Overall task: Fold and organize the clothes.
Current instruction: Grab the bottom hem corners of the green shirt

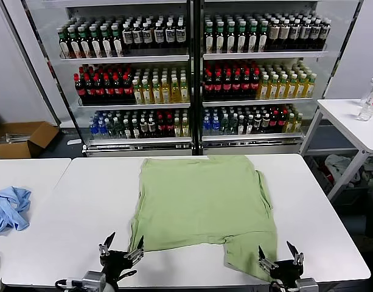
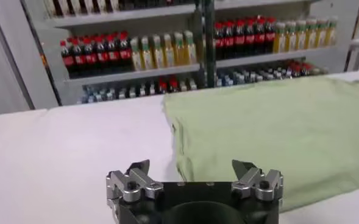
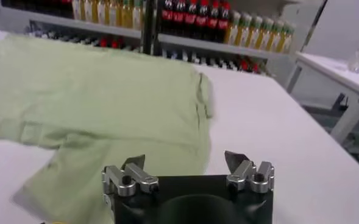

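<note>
The light sage-green shirt (image 1: pixel 204 204) lies partly folded on the white table (image 1: pixel 70 207), with one sleeve flap reaching toward the front edge at the right. My left gripper (image 1: pixel 122 244) is open and empty at the front edge, just by the shirt's near left corner. My right gripper (image 1: pixel 278 254) is open and empty at the front edge, next to the sleeve flap. In the left wrist view the shirt (image 2: pixel 277 134) spreads beyond the open left gripper (image 2: pixel 194 167). In the right wrist view the shirt (image 3: pixel 100 97) lies ahead of the open right gripper (image 3: pixel 182 161). No patch or buttons show.
A light blue garment (image 1: pixel 8 208) lies on the adjoining table at the left. A drinks cooler (image 1: pixel 192 73) full of bottles stands behind. A second white table (image 1: pixel 350 118) with bottles is at the right, and a cardboard box (image 1: pixel 19 139) is on the floor.
</note>
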Motion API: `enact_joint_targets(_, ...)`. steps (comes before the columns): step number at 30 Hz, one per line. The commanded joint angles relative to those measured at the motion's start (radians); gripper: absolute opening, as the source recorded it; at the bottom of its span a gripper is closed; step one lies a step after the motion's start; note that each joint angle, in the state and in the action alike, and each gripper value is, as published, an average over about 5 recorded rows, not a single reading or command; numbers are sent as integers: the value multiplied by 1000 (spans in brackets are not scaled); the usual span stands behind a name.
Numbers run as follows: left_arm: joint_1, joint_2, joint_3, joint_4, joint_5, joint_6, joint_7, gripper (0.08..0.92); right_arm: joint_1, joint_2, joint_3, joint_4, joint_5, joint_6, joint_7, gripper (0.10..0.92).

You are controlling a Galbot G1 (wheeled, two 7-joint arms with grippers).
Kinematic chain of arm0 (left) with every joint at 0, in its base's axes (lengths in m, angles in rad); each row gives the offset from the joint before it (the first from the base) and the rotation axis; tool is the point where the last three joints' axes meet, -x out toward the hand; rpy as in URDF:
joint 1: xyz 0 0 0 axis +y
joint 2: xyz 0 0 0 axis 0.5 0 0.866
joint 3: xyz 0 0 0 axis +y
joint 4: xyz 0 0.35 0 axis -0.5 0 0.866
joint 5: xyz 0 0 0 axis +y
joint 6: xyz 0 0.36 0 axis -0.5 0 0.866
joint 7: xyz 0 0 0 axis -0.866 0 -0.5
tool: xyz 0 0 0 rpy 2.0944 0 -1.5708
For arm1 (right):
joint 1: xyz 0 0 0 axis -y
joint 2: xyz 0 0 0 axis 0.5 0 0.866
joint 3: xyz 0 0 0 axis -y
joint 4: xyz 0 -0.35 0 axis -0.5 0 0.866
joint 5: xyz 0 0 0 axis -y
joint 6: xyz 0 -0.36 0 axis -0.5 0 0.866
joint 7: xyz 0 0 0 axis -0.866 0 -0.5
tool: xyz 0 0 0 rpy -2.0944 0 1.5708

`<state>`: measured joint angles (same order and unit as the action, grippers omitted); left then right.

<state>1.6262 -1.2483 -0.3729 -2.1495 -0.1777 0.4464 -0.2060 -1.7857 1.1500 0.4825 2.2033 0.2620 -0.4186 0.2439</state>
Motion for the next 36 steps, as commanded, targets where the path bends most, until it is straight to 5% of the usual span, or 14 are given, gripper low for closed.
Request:
enact_joint_targets(1, -52, 11, 44, 93, -5, 75, -5, 822, -19, 4, -13, -17, 2, -10, 1, 823)
enact_joint_targets(8, -41, 10, 41, 85, -65, 110, -6, 672, -14, 2, -27, -26, 16, 3, -13, 759)
enact_joint_targets(27, 1, 24, -8, 38, -160, -25, 54, 130, -1, -25, 15, 14, 116, 25, -43, 213)
enact_joint_targets(31, 10, 30, -28, -4, -189, -59, 63, 88, 13, -39, 47, 66, 133, 50, -48, 117)
enact_joint_targets(36, 15, 46, -67, -78, -239, -93, 70, 84, 49, -83, 106, 138, 177, 66, -49, 106)
